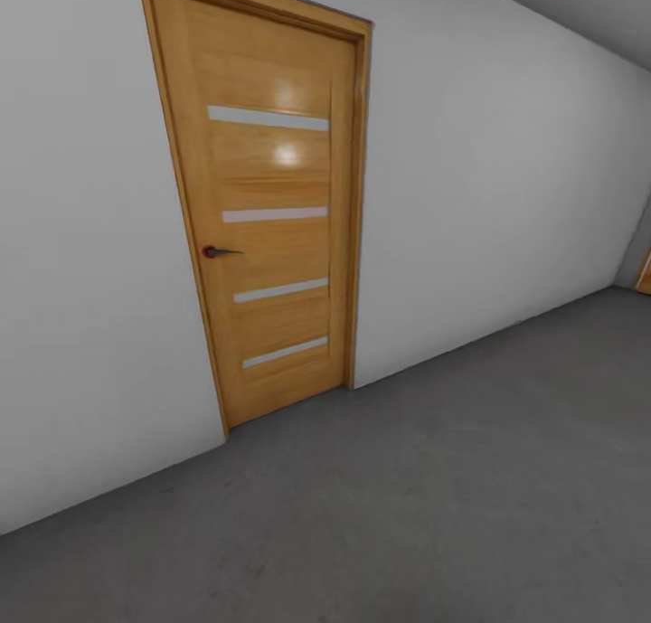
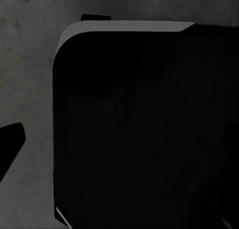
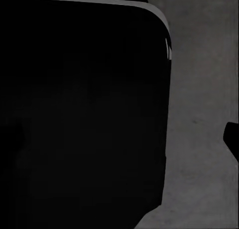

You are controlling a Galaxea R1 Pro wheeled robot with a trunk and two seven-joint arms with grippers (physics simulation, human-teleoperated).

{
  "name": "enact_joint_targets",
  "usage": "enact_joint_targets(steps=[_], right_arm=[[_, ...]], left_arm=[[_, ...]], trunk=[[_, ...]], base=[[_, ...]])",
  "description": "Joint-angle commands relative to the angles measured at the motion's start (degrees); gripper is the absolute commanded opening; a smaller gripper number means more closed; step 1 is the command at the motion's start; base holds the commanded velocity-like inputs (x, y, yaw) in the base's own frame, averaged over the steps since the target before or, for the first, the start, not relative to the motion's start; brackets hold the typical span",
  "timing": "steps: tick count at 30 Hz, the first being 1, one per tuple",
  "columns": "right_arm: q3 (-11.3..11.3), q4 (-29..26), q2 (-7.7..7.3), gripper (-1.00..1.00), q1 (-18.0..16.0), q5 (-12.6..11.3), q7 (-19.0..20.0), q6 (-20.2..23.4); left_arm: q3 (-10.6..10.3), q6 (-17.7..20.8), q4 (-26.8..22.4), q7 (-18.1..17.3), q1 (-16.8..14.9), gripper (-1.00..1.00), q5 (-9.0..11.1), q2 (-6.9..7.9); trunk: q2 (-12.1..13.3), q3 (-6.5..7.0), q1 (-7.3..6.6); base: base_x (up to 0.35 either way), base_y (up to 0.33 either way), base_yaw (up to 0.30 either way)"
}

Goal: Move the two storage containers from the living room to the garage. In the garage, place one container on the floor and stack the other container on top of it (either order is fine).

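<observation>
Orange door [image 1: 271, 216] meets grey floor [image 1: 434, 514]; black bulk [image 2: 144, 129] blocks both wrist views, jaws' state untellable.

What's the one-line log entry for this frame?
phase: transit | head view: orange door shut, grey wall, concrete floor | containers: unseen | wrist views: dark body over floor | grippers: cannot tell

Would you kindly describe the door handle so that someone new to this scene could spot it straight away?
Start from the pale grey wall that meets the dark grey concrete floor; set into it is an orange wooden door with four pale horizontal glass slits. The handle sits on the door's left edge, between the second and third slits. It is the door's only dark fitting, a small lever on a reddish round base.
</observation>
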Motion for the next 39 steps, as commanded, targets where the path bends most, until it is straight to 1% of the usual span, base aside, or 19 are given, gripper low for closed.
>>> enact_joint_targets(steps=[1, 34, 39], right_arm=[[0.0, 0.0, 0.00, 1.00, 0.0, 0.0, 0.0, -0.2], [-0.1, 0.0, -0.09, 1.00, 0.0, 0.0, 0.0, -0.2], [0.0, 0.0, -0.16, 1.00, 0.0, 0.0, 0.0, -0.2]], left_arm=[[0.0, -0.1, 0.0, 0.0, 0.0, 1.00, 0.4, -0.01], [0.0, -0.1, 0.0, 0.0, 0.0, 1.00, 0.4, -0.01], [0.0, -0.1, 0.0, 0.0, 0.0, 1.00, 0.4, -0.01]], trunk=[[0.0, -0.05, 0.03], [0.0, -0.05, 0.03], [0.0, -0.05, 0.03]], base=[[0.312, -0.163, 0.266], [0.308, -0.173, 0.267], [0.302, -0.187, 0.102]])
